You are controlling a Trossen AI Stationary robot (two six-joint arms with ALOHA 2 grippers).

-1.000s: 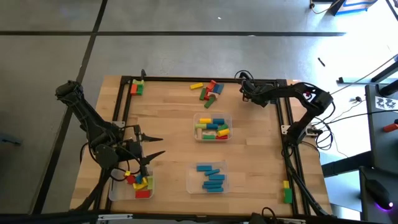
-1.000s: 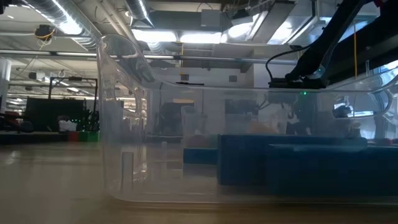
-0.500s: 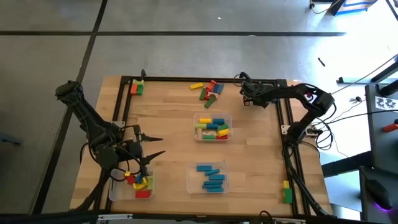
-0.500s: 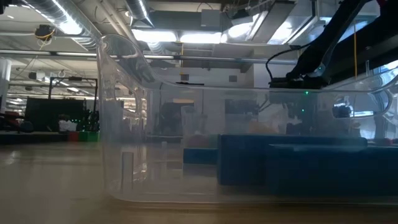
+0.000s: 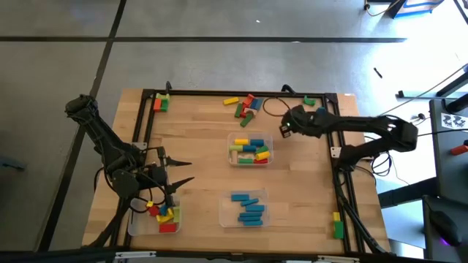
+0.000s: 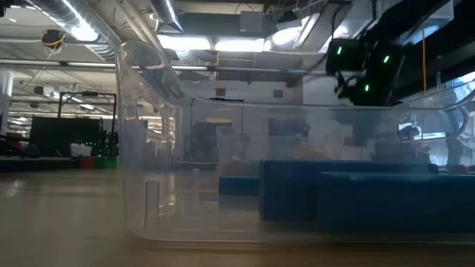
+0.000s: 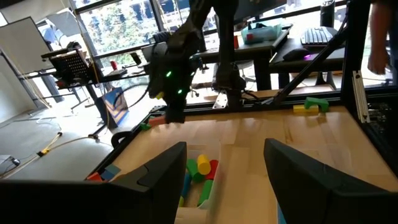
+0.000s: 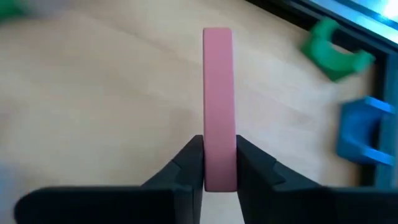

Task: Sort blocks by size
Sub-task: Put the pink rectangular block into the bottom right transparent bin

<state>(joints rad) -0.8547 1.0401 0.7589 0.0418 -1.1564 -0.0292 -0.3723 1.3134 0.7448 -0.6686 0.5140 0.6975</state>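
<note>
Pink bar clamped in right pincer, above wooden table

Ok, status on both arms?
Right claw shut on flat pink wooden block, above table beside middle tray. Left claw open, waiting near corner tray. Nothing blocking.

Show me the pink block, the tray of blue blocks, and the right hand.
pink block (image 8: 219,93): right wrist view, middle of its face.
tray of blue blocks (image 5: 224,212): high view, left rim.
right hand (image 8: 219,163): right wrist view, between fingertips.
</note>
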